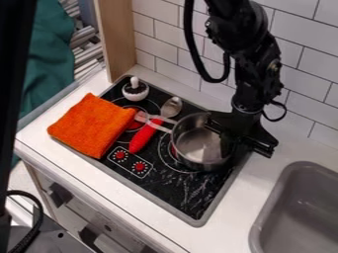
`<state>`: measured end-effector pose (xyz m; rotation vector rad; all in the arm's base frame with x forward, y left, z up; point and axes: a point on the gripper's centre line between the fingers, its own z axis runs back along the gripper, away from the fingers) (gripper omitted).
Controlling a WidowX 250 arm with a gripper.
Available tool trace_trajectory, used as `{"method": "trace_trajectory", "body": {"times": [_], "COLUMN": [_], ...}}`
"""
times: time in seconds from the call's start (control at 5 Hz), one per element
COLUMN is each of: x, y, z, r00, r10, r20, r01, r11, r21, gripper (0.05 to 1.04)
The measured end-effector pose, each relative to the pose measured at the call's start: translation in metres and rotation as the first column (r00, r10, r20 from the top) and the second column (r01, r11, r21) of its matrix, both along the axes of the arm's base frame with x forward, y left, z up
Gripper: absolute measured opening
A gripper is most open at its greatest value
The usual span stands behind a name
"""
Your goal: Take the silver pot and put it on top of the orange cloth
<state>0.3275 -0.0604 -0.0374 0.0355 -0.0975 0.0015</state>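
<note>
Right of centre, gripper [235, 141] (opening and hold indeterminable) overlaps right rim of silver pot [195, 145], handle [141, 117] directed upper left toward orange cloth [91, 125].

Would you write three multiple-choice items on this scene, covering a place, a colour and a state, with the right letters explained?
1. Where does the orange cloth lie?
A) in the sink
B) on the stovetop
C) on the floor

2. What colour is the handle of the spoon?
A) red
B) green
C) white

3. How does the silver pot stand?
A) upside down
B) lidded
C) upright, uncovered

1 B: it covers the stovetop's left end.
2 A: bright red below the silver bowl.
3 C: its inside shows through the open top.
</note>
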Motion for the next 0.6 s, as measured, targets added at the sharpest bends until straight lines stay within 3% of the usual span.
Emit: {"method": "trace_trajectory", "body": {"times": [0.2, 0.4, 0.6], "x": [0.005, 0.010, 0.016], "y": [-0.003, -0.009, -0.006], "z": [0.011, 0.026, 0.061], "r00": [0.997, 0.994, 0.996], "r10": [-0.060, -0.087, -0.030], "r20": [0.052, 0.065, 0.088], "r01": [0.059, 0.083, 0.024], "r11": [0.998, 0.995, 0.997], "r21": [0.026, 0.050, 0.076], "gripper": [0.065, 0.061, 0.061]}}
